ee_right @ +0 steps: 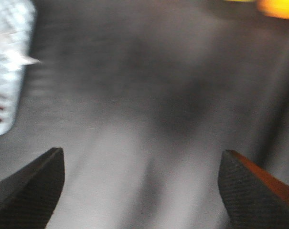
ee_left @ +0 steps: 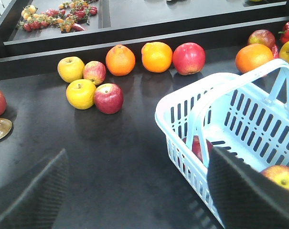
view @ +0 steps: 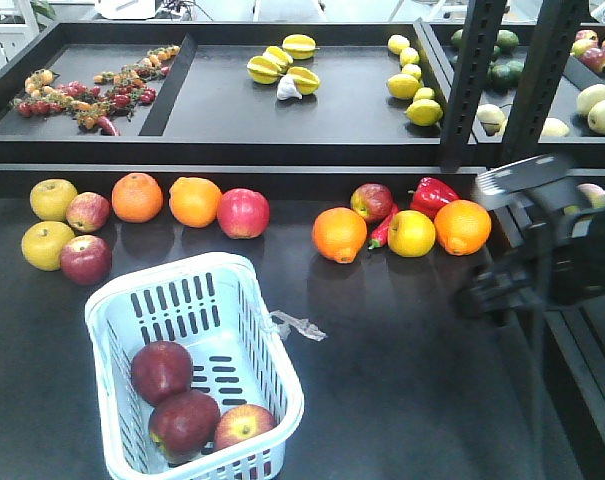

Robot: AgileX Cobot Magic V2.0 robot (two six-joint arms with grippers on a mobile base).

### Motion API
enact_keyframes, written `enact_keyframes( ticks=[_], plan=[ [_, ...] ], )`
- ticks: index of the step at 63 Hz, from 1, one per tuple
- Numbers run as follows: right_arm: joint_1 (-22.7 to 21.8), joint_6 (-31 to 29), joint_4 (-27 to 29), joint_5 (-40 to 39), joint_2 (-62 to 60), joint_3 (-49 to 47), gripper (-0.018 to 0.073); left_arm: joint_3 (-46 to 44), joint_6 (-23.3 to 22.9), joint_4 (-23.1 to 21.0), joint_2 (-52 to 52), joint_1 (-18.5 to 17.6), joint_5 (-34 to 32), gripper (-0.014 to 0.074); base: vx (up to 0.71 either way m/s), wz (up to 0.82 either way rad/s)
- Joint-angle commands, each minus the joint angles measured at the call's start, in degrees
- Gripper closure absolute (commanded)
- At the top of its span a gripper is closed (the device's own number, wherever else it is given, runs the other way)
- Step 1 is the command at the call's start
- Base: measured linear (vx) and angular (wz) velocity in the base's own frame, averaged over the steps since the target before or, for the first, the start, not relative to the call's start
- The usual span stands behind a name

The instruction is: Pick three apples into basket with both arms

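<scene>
The front view looks down from high over the desk (view: pixel 402 360), while both wrist views peer low past their claws, sharing the basket (ee_left: pixel 240 119).

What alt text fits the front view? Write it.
A white basket on a dark table holds three apples. Behind it runs a row of apples, oranges and peppers; a blurred black arm enters at right.

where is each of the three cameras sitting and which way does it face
Exterior front: high, looking down and forward at the table, fruit row and shelves; blurred right arm at right.
Left wrist: low over the table, facing the fruit row; both open fingertips at the bottom.
Right wrist: blurred, facing bare tabletop; open fingertips.
Shared: all show the basket.
</scene>
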Motion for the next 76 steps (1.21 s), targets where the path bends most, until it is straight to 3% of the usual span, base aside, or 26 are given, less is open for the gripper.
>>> enact_keyframes(
  ticks=[1,12,28,51,76],
  plan=[
    [-3.9,0.4,-1.3,-0.4,-5.6,0.2,-0.0047,-1.3,-0.6,0.7,0.3,-0.1,-3.6,0.0027,0.00,0.00],
    [-8.3,0.4,-1.3,-1.4,-13.2,6.7,-0.0040,-1.3,-0.6,0.7,0.3,-0.1,-3.6,0.0027,0.00,0.00],
    [-8.3,0.4,-1.3,-4.2,-24.6,13.6,-0.0035,-1.3,-0.6,0.7,0.3,-0.1,-3.6,0.0027,0.00,0.00],
    [-8.3,2.6,-1.4,-4.2,-37.5,16.4,-0.0035,-1.3,-0.6,0.7,0.3,-0.1,-3.6,0.0027,0.00,0.00],
    [-8.3,2.6,-1.4,-4.0,-40.3,16.4,-0.0035,-1.3,-0.6,0.7,0.3,-0.1,-3.6,0.0027,0.00,0.00]
  ],
)
